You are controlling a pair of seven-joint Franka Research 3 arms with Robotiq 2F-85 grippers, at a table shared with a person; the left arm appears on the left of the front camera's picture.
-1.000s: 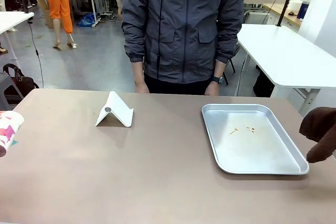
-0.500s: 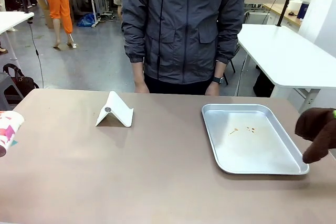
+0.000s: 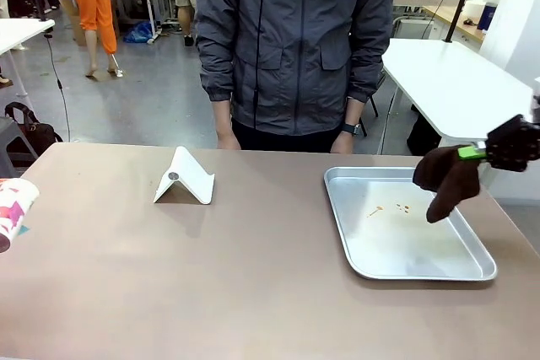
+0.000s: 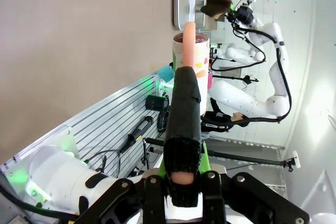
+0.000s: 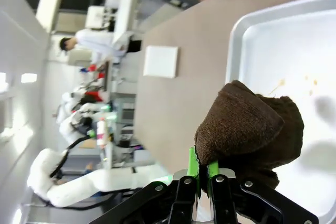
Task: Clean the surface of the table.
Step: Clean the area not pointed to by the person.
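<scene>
Clamped on the cloth (image 3: 447, 181), my right jaws now hang above the tray (image 3: 396, 246) (crumbs inside), up from the table (image 3: 253, 284)'s right edge, so I reckon it's unwiped; left jaws pinch a black stick (image 4: 186, 108).

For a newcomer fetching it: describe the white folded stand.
Start at the brown table. Left of the silver tray, near the far edge, sits the stand: small, white, tent-shaped, with a dark round dot, unlike the flat shiny tray.
</scene>
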